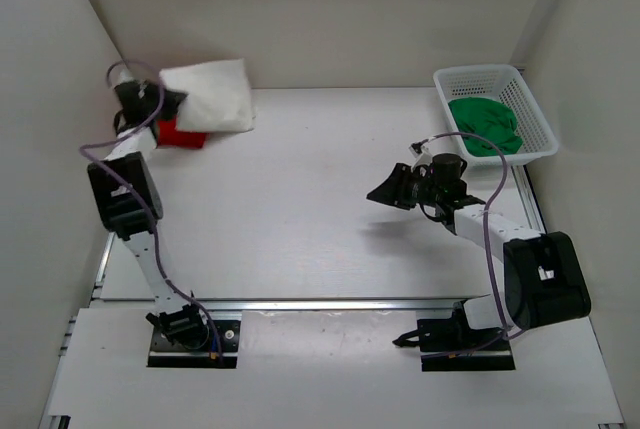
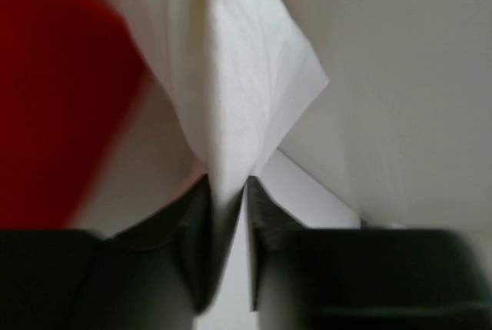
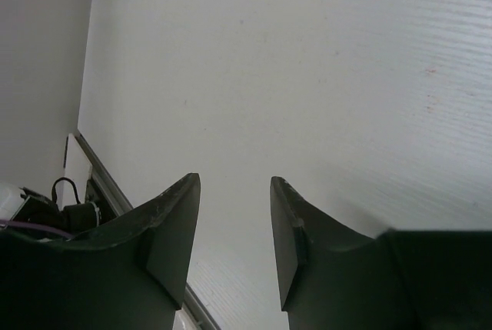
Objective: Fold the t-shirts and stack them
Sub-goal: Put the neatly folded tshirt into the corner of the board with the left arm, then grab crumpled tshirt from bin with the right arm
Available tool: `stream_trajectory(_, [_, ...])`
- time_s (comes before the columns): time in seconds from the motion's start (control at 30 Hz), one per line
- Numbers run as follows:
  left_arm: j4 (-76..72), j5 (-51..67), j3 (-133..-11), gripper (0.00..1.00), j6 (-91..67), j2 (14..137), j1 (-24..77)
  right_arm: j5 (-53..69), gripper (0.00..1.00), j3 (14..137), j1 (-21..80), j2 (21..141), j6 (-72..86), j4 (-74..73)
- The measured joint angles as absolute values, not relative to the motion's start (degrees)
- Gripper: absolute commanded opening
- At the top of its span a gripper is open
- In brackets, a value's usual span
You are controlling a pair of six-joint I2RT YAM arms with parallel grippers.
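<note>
left pincer (image 2: pixel 228 185) is letting go of the white shirt (image 1: pixel 213 94) far left with the red shirt (image 1: pixel 181 136) beside it, right pincer (image 3: pixel 234 184) hangs open and empty over the surface (image 1: pixel 300 199), green shirt (image 1: pixel 485 126) in the basket (image 1: pixel 475 73)

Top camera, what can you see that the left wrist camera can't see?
Only the top camera shows the green t-shirt in the basket and the right gripper, open and empty. Only the left wrist camera shows the left gripper opening around a fold of the white t-shirt. Both show the white t-shirt and the red t-shirt.
</note>
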State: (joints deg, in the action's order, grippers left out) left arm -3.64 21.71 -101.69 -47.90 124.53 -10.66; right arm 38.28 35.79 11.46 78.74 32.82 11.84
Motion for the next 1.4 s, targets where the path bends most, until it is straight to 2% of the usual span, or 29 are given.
stream_trajectory(0.03, [-8.05,20.53,-93.08,0.63,-50.30,121.93,-14.90,38.57,0.40,35.79,11.81,79.07,32.80,11.97])
stream_trajectory(0.07, [-10.33,19.92,-87.00,0.80,-51.46,120.18,-17.78,38.74,0.40,35.79,12.12,79.24,32.80,12.03])
stream_trajectory(0.1, [-14.17,18.94,-79.94,0.86,-53.84,118.56,-20.78,39.00,0.40,35.81,12.58,79.46,32.77,12.10])
stream_trajectory(0.17, [-17.06,17.58,-70.81,0.89,-57.21,117.40,-24.67,39.35,0.41,35.81,13.39,79.77,32.75,12.10])
stream_trajectory(0.23, [-18.33,16.86,-65.60,0.93,-59.35,117.36,-25.93,39.55,0.42,35.81,13.96,79.85,32.73,12.08])
stream_trajectory(0.27, [-19.38,16.91,-63.61,0.99,-60.53,116.99,-25.89,39.57,0.43,35.81,14.26,79.85,32.67,12.10])
stream_trajectory(0.43, [-19.75,14.31,-58.59,0.99,-61.43,108.09,-24.69,39.35,0.49,35.79,14.83,79.85,32.60,12.16])
stream_trajectory(0.53, [-19.81,11.79,-56.47,0.99,-60.88,101.73,-24.16,37.32,0.46,35.92,15.49,79.83,32.36,11.60])
stream_trajectory(0.63, [-19.92,8.64,-54.04,0.98,-59.51,96.60,-22.74,33.78,0.30,38.39,16.97,80.23,31.16,8.71])
stream_trajectory(0.7, [-19.49,6.55,-52.60,0.99,-58.02,93.97,-19.86,30.63,0.13,42.89,17.76,81.69,30.04,5.89])
stream_trajectory(0.77, [-18.61,5.15,-51.88,0.99,-56.14,92.03,-15.42,27.07,0.02,48.97,18.00,83.96,28.60,3.97])
stream_trajectory(0.83, [-17.50,3.73,-51.83,0.98,-53.69,90.54,-9.34,22.55,0.00,55.46,16.99,86.35,26.87,2.26])
stream_trajectory(0.93, [-15.97,2.35,-51.83,0.99,-50.30,88.38,2.17,16.73,0.06,65.21,12.08,90.61,25.08,-0.60])
stream_trajectory(1.07, [-15.75,3.70,-51.33,0.98,-47.37,86.32,18.87,9.58,0.22,74.87,0.93,96.88,23.24,-4.05])
stream_trajectory(1.13, [-16.78,4.80,-49.43,0.98,-46.22,85.43,26.37,6.33,0.36,77.95,-4.51,99.68,22.06,-6.33])
stream_trajectory(1.23, [-17.58,6.92,-45.12,0.99,-44.34,84.73,35.86,-0.05,0.48,81.80,-10.70,103.37,19.18,-10.68])
stream_trajectory(1.3, [-18.81,9.32,-41.28,0.86,-43.92,84.73,39.86,-4.51,0.51,86.61,-12.16,107.22,16.27,-14.46])
stream_trajectory(1.4, [-19.49,12.69,-35.57,0.80,-43.46,84.60,42.09,-8.97,0.53,94.61,-11.66,113.99,12.60,-18.28])
